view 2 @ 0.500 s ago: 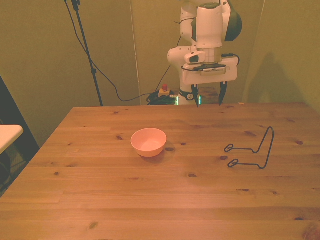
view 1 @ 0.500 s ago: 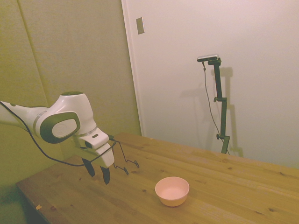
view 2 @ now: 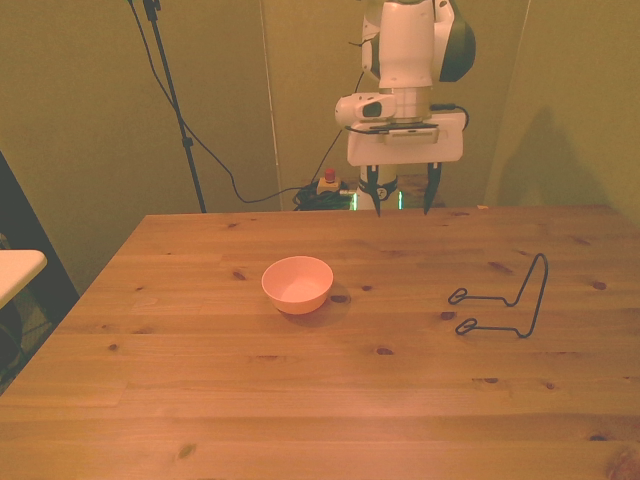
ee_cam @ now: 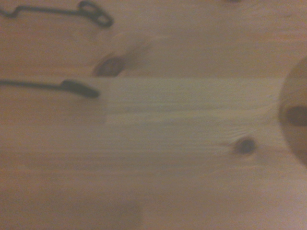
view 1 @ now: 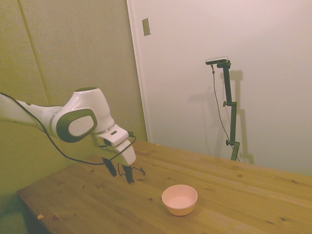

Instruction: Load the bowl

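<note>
Pink bowl (view 2: 297,284) sits untouched mid-table, with the wire rack (view 2: 505,300) well apart to the front view's right. My gripper (view 2: 401,203), fingers spread and empty, has edged forward from the far edge, probably heading toward the bowl.

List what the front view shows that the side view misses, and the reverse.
Front view only: the whole wire rack standing clear on the front view's right, a red-buttoned box on the floor behind the table, and a pale surface's corner at the front view's left edge.

Side view only: the white door behind the table, and the rack mostly hidden behind the gripper.

Both: the empty bowl on the table, and the open gripper in the air, away from the bowl.
</note>
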